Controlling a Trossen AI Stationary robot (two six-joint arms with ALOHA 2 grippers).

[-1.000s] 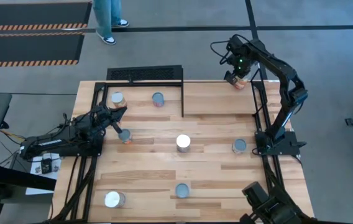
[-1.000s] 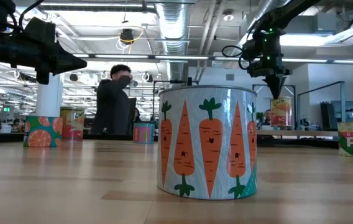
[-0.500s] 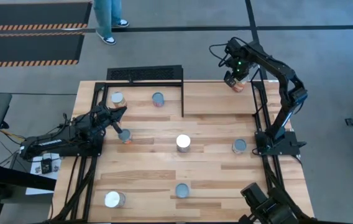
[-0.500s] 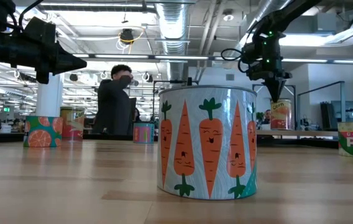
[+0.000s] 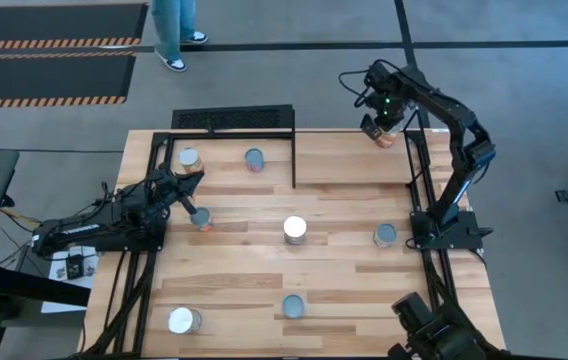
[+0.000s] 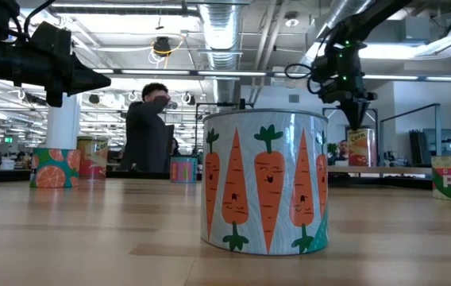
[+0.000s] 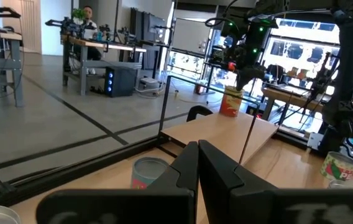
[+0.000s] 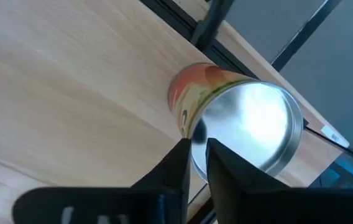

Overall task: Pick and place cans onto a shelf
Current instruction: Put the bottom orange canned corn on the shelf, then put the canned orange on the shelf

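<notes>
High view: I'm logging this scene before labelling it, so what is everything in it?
small cylindrical tin cans: eight, silver or white tops, some orange-red labels; seven spread over the table, one at its far right corner
light wooden table: one
thin black metal frame bars: black, along the table's sides and around its far left part
black perforated grate: one, beyond the far edge
person: one, blue trousers, on the floor beyond
left gripper: dark, shut, beside a left-side can
right gripper: dark, over the corner can
</notes>
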